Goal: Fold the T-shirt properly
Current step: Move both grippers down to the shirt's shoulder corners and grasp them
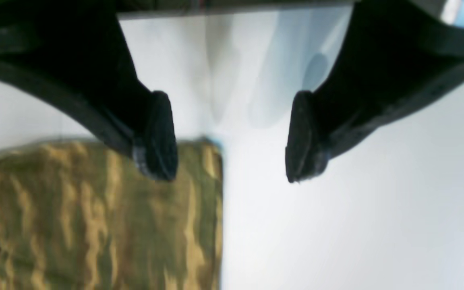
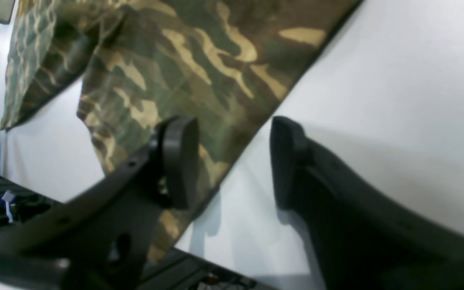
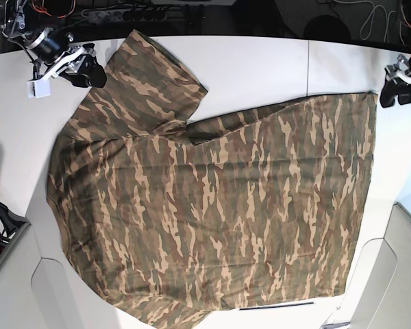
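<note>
**On the white table, a camouflage T-shirt lies spread out**

Across the white table (image 3: pixel 260 62), the T-shirt (image 3: pixel 212 205) lies flat and open, its print of olive green, brown and tan covering most of the surface. One short sleeve (image 3: pixel 147 75) reaches toward the far left corner in the overhead view, and the straight hem runs down the right side.

At that far left corner, the right gripper (image 2: pixel 232 161) hovers over the sleeve edge. Its two black fingers stand apart: one pad (image 2: pixel 179 161) is over the cloth, the other over bare table, and nothing is pinched between them.

At the far right corner, the left gripper (image 1: pixel 232 137) hangs high above the corner of the hem. Its fingers are spread wide, one over the fabric and one over the table, holding nothing.
</note>
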